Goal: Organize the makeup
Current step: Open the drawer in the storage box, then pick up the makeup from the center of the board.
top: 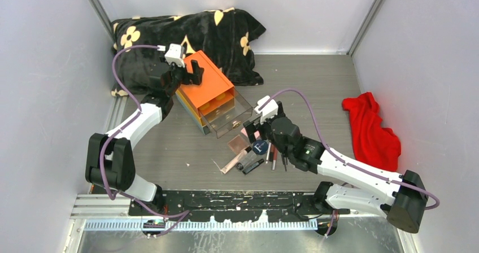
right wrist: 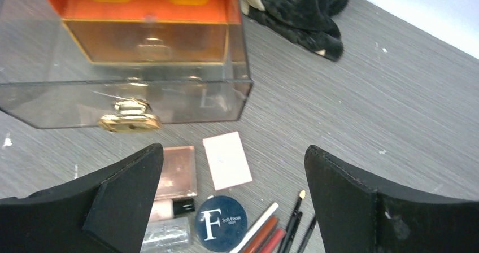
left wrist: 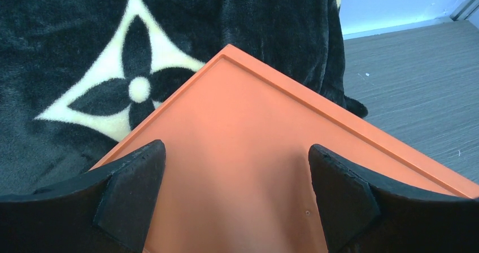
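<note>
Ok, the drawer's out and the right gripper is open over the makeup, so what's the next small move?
Probably lower the right gripper onto the pale pink compact under its open jaws and close on it. That compact lies right by the clear drawer, which stands pulled out.

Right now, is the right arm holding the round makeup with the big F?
No, the round compact lies flat on the table, and the right jaws stand wide open, gripping nothing.

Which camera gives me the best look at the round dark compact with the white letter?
Right wrist: the round dark compact lies close below the lens, unobstructed, its white F readable. Top external shows it only as a small dark disc, its F tiny but still readable. Left wrist misses it entirely.
</note>
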Robot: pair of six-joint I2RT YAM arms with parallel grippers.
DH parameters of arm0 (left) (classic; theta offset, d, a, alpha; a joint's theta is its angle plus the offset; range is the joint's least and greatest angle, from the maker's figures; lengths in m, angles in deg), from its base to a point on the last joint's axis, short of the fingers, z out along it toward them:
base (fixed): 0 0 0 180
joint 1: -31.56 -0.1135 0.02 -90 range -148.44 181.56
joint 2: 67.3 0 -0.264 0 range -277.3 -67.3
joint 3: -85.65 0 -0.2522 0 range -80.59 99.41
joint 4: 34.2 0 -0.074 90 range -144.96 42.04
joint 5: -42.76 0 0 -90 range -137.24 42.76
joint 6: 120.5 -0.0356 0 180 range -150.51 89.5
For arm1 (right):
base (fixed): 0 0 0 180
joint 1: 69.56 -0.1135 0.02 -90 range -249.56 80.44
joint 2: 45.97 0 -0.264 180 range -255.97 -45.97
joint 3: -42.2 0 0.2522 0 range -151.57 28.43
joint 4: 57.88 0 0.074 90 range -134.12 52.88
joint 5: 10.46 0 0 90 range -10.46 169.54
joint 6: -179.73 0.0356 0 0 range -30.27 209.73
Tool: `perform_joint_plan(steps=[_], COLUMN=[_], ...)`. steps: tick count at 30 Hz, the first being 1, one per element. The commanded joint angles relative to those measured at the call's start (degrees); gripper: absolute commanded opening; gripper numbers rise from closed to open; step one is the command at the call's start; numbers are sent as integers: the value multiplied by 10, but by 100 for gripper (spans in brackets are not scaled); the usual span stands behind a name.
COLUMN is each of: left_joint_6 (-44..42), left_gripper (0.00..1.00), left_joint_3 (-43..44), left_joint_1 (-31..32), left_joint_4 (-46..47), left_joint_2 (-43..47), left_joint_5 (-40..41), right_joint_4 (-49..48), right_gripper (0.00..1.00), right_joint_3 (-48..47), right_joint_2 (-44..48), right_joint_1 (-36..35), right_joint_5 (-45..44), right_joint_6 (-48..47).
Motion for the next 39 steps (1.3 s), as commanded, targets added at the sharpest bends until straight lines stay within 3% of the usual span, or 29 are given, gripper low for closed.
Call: perform_joint_plan(steps=[1,12,18,24,32,39], left_joint_6=[36,28,31,29,36,35], left_gripper=[97,97,97,97,97,97], left_joint_3=[-41,-38,-45,-45,-43,-46], left_joint_1=[-2,-2,-2,-2,-2,-2], left_joint_4=[-199,-216,-214,-216,-209,-204], left_joint_2=[-43,-20,-11,-12,-25,-31], left_joint_5=[11,12,14,18,16,13], right_joint_4=[27,52,13,-42,-37,-63], right_gripper=[100,100,99,91,81,79], right_joint_3=[21,82,126,167,140,164], right_joint_2=[18,18,-14,-10,-56,-58], right_joint_1=[2,29,48,123,124,117], right_joint_5=[-67,-95,-35,76,117,136], right_joint_6=[8,127,170,208,180,196])
